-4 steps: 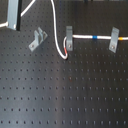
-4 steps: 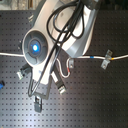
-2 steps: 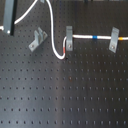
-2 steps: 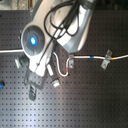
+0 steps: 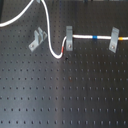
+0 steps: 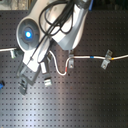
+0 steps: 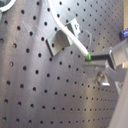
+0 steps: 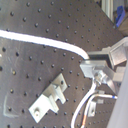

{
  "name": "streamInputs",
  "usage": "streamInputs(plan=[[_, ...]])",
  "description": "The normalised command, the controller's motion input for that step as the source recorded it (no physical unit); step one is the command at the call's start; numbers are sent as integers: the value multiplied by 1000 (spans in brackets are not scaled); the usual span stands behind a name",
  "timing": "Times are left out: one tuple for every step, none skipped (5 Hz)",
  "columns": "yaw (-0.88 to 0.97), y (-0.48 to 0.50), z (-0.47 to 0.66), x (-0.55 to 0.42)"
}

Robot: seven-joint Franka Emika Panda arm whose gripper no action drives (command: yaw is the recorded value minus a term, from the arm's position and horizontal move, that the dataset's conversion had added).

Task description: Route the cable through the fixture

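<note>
Since 0.8 s ago the arm has swung toward the second exterior view's left and top, while the cable's upper run has shifted slightly in the first exterior view.

All parts sit on a black perforated board (image 5: 75, 95), matte, with a regular grid of holes; a bright strip crosses the far edge at 12 o'clock in the first exterior view, and little else of the room shows.

In that view the cable (image 5: 48, 35) comes in from 9 o'clock, arches up toward 12 o'clock, drops in a loop and passes its red-orange band (image 5: 62, 48) just beside a narrow upright clip (image 5: 68, 39). It then runs toward 3 o'clock, past the blue band (image 5: 94, 36), through a second clip (image 5: 115, 40). The fixture (image 5: 37, 40) stands at about 10 o'clock, slanted, beside the loop and apart from it; the cable does not pass through it.

In the first wrist view the gripper (image 7: 89, 59) pinches the cable's end, the cord running clear of the fixture (image 7: 62, 37). The second wrist view shows the fixture (image 8: 48, 99) with the cable (image 8: 45, 44) running across it.

In the second exterior view the arm (image 6: 55, 30) hides the fixture and part of the cable. Both wrist views are blurred at the fingers.
</note>
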Motion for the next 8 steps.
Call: streamInputs(plan=[[994,17,4,-25],[991,23,0,-28],[883,113,103,-108],[703,314,284,-260],[0,0,54,0],[234,551,272,-202],[360,474,96,-16],[206,264,43,382]])
